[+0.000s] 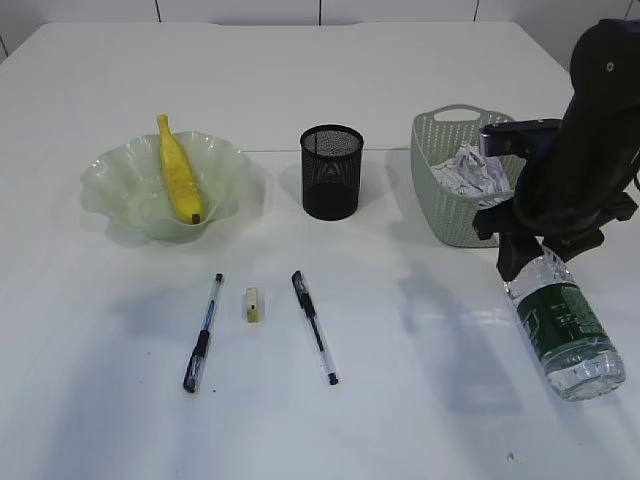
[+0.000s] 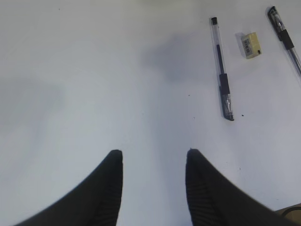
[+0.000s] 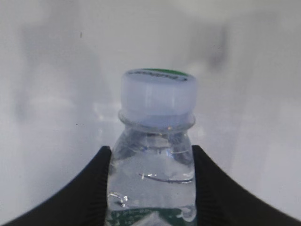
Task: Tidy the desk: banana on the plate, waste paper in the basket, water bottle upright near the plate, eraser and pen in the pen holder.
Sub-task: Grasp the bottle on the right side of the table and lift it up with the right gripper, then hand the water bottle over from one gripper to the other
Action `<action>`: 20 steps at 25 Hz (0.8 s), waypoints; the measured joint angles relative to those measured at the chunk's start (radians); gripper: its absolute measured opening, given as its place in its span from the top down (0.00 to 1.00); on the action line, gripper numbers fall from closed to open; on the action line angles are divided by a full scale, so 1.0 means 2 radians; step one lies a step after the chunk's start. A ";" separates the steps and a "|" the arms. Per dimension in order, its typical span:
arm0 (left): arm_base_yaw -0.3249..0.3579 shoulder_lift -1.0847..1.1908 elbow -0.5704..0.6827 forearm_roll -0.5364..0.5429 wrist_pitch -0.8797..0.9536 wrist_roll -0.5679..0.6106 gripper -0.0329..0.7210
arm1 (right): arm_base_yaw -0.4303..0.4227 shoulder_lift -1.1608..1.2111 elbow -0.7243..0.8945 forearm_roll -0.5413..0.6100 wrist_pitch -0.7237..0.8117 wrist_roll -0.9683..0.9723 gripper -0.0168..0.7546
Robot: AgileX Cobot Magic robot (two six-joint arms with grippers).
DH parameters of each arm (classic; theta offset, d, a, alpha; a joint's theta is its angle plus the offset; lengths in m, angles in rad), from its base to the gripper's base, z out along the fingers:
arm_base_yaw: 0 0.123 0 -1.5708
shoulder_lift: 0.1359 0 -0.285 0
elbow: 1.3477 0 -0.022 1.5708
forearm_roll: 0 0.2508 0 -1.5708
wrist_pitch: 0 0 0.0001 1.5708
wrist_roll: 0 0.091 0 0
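The clear water bottle (image 1: 565, 325) with a green label is held up at the right, cap toward the basket. My right gripper (image 1: 525, 250) is shut on its shoulder just below the white cap, as the right wrist view (image 3: 153, 155) shows. The banana (image 1: 178, 175) lies on the green glass plate (image 1: 110, 175). Crumpled paper (image 1: 475, 170) is in the green basket (image 1: 440, 190). Two pens (image 1: 204, 332) (image 1: 314, 326) and a yellow eraser (image 1: 254, 304) lie on the table in front of the black mesh pen holder (image 1: 331, 172). My left gripper (image 2: 153, 157) is open and empty over bare table.
The left wrist view shows one pen (image 2: 221, 70), the eraser (image 2: 250, 44) and the second pen (image 2: 284, 37) ahead and to the right of the left gripper. The white table (image 1: 400, 400) extends to the front edge.
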 joint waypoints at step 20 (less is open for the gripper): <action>0.000 0.000 0.000 0.000 0.004 0.000 0.55 | 0.020 -0.149 0.069 0.289 -0.029 -0.306 0.54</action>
